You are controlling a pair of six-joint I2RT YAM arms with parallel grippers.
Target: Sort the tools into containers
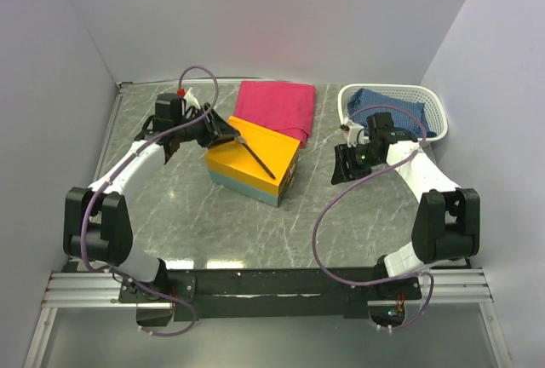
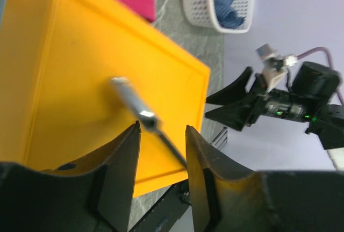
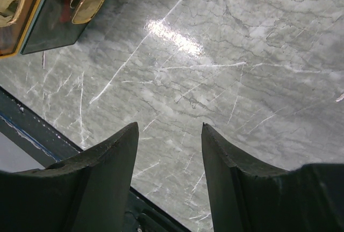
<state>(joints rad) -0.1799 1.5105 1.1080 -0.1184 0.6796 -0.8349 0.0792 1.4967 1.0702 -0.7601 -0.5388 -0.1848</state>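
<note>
The box (image 1: 253,158) with the orange-yellow top and pale teal base stands mid-table. A thin grey tool (image 1: 258,158) lies loose across its top; it also shows in the left wrist view (image 2: 137,108), silver at one end with a dark shaft. My left gripper (image 1: 225,134) is open at the box's back left edge, its tips (image 2: 161,127) by the tool's silver end and not closed on it. My right gripper (image 1: 344,163) is open and empty over bare table right of the box (image 3: 169,125). The white slotted basket (image 1: 428,95) stands at the back right. No other tools are in view.
A blue cloth (image 1: 387,108) lies in the basket. A pink folded cloth (image 1: 277,106) lies behind the box. The box's side with gold latches (image 3: 88,6) shows in the right wrist view. White walls close in the table on three sides.
</note>
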